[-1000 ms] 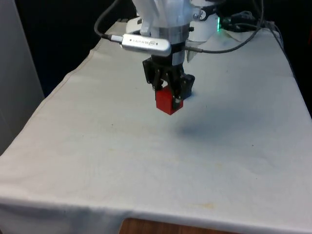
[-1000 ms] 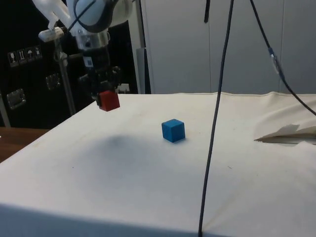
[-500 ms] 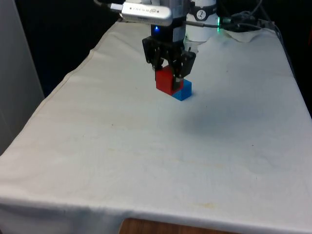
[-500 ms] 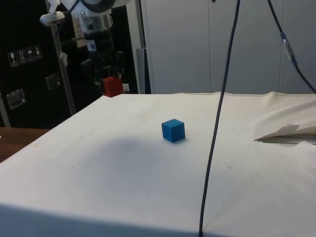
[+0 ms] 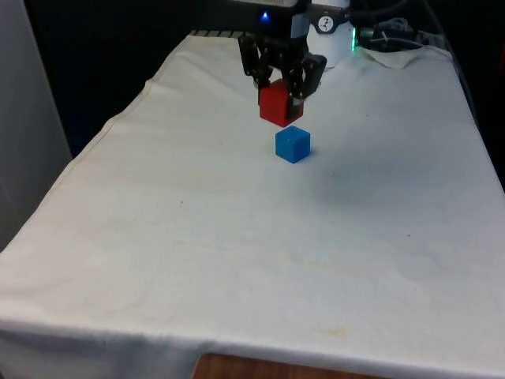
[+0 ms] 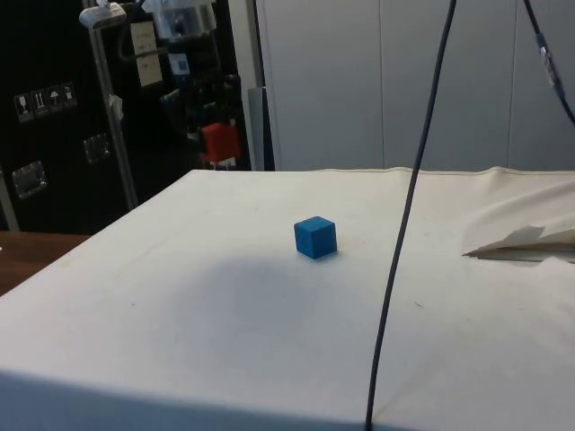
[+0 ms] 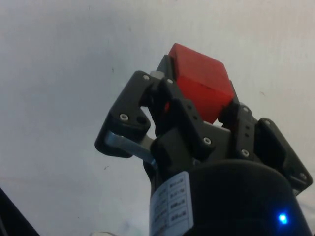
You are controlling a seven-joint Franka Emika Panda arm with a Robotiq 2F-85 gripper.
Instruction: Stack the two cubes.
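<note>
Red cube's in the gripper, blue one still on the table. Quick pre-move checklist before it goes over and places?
1. Grip on the red cube: ok. The gripper is shut on it, and the wrist view shows a finger on each side.
2. Red cube clear of the table: ok. It hangs in the air in the side view.
3. Blue cube resting flat on the white cloth: ok.
4. Top of the blue cube free: ok, nothing on it.
5. Red cube lined up over the blue cube: not ok. The side view shows it well off to one side.
6. Path between the cubes: ok, bare cloth.
</note>
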